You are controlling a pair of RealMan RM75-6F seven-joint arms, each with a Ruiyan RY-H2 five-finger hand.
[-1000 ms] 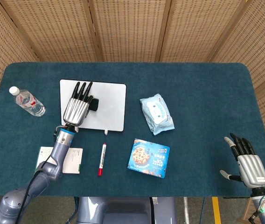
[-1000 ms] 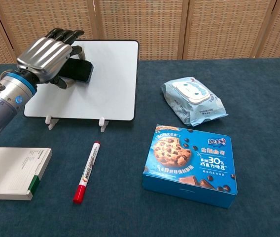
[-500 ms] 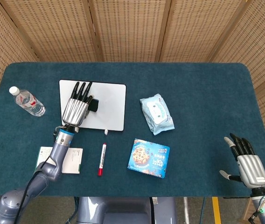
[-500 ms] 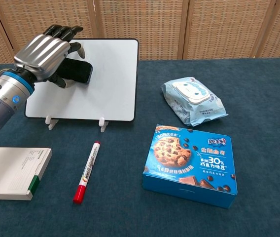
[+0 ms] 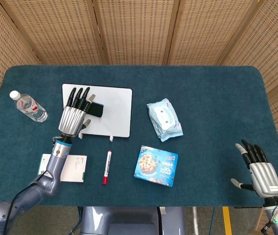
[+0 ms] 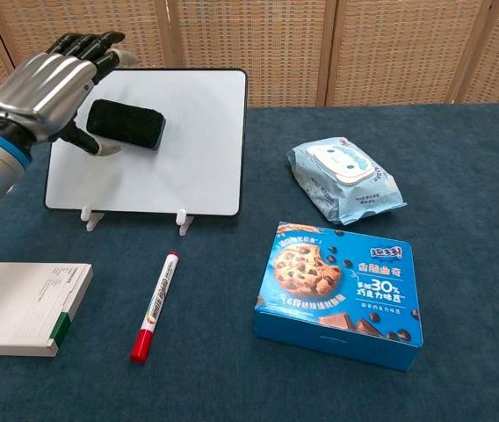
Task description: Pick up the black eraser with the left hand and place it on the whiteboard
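The black eraser (image 5: 96, 109) (image 6: 126, 124) lies flat on the left part of the whiteboard (image 5: 114, 115) (image 6: 192, 149). My left hand (image 5: 74, 115) (image 6: 46, 83) hovers just left of the eraser with its fingers spread and nothing in it; the thumb reaches toward the eraser's near left end. My right hand (image 5: 259, 171) hovers open over the table's front right corner, far from the board; the chest view does not show it.
A water bottle (image 5: 29, 106) lies at the far left. A white notepad (image 6: 21, 308) and a red marker (image 6: 155, 307) sit in front of the board. A wipes pack (image 6: 346, 180) and a blue cookie box (image 6: 342, 294) lie to the right.
My left hand has let go of the eraser and drawn back to the left and upward, uncovering it on the board. The right hand has stayed still.
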